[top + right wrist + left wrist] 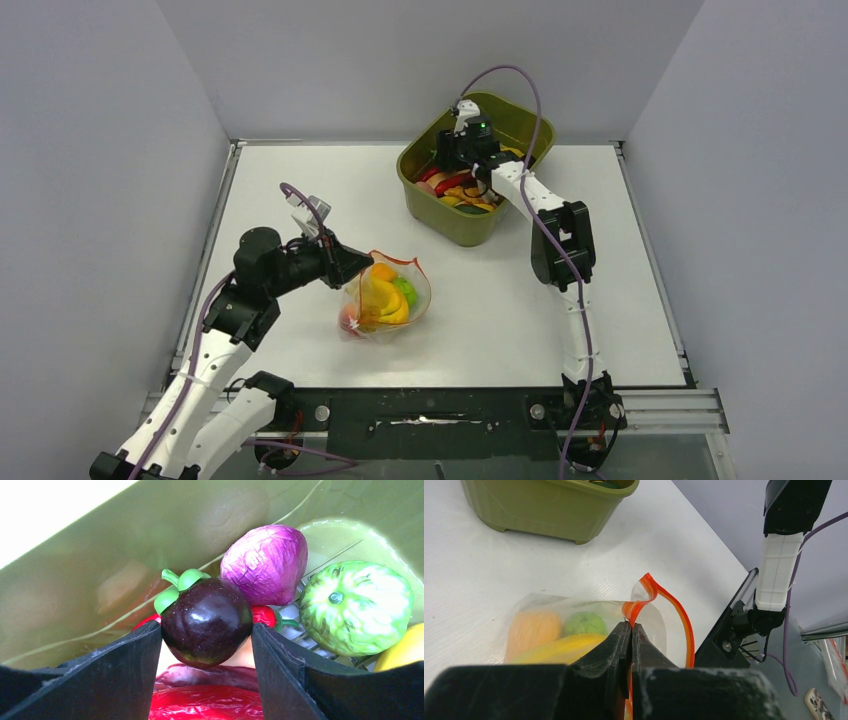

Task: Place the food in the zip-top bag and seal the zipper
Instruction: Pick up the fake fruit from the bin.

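The zip-top bag [385, 295] lies on the table left of centre, holding food: an orange piece [534, 630], a green lime [584, 624] and a yellow banana [564, 647]. My left gripper [631, 625] is shut on the bag's mouth edge, and the orange-red zipper [679, 615] loops open beside it. My right gripper [206, 630] is down inside the olive-green tub [455, 225]. Its fingers touch both sides of a dark purple fruit [206, 615] with green leaves.
In the tub lie a purple cabbage [265, 562], a green ribbed fruit [356, 605], a red pepper [205, 705] and something yellow [407, 652]. The tub wall [125, 555] stands close behind the fruit. The right arm [560, 240] stretches across the table's right half.
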Available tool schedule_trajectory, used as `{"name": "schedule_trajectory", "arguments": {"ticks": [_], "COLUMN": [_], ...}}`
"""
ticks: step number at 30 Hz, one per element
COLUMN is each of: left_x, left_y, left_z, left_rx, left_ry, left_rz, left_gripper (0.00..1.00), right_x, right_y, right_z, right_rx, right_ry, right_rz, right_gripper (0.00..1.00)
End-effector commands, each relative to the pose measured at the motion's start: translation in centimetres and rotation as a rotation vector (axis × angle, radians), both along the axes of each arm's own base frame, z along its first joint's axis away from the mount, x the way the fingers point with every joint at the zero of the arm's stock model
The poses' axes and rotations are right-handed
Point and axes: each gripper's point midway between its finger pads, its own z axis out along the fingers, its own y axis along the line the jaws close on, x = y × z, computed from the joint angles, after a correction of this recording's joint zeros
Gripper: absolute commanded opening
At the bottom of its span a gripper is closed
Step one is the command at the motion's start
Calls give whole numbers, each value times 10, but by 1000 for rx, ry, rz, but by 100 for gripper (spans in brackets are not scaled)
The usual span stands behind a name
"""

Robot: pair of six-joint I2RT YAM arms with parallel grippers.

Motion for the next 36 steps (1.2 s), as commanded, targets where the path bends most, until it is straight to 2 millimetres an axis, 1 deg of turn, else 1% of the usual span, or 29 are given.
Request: {"name": "schedule_trajectory", "arguments": {"ticks": [1, 5, 8, 10, 11, 15, 20, 21, 24, 29, 32, 33, 36], "left_x": [2, 2, 2, 3, 4, 7, 10, 11, 12, 16, 19, 20, 24], "left_y": [0, 2, 4, 5, 5, 6, 7, 7, 8, 12, 14, 15, 16], "left_z": [28, 26, 26, 27, 27, 27, 23, 23, 22, 20, 18, 18, 16], "left_rx": [-40, -36, -36, -36, -35, -37, -31, -31, -29, -23, -18, -17, -11], "left_ry": [-93, -90, -92, -95, -95, -93, -76, -74, -68, -58, -53, -50, -43], "left_rz": [4, 16, 28, 37, 40, 55, 72, 75, 85, 118, 139, 148, 161], "left_gripper": [0, 0, 0, 0, 0, 0, 0, 0, 0, 0, 0, 0, 0], "right_x": [18, 13, 8, 5, 1, -13, -34, -40, -57, -94, -122, -133, -166], "right_y": [6, 3, 1, 0, -1, -4, -11, -12, -17, -17, -13, -9, 0], "right_z": [48, 51, 60, 74, 71, 87, 111, 121, 135, 168, 185, 185, 199], "right_rx": [39, 24, 23, 31, 28, 34, 41, 46, 56, 79, 97, 98, 113], "right_ry": [-142, -145, -155, -175, -163, -166, -178, -186, -180, -206, -230, -227, -241], "right_rz": [29, 30, 32, 39, 40, 52, 56, 58, 65, 100, 134, 151, 199], "right_gripper": [47, 44, 42, 42, 42, 41, 40, 40, 39, 39, 39, 39, 39]}}
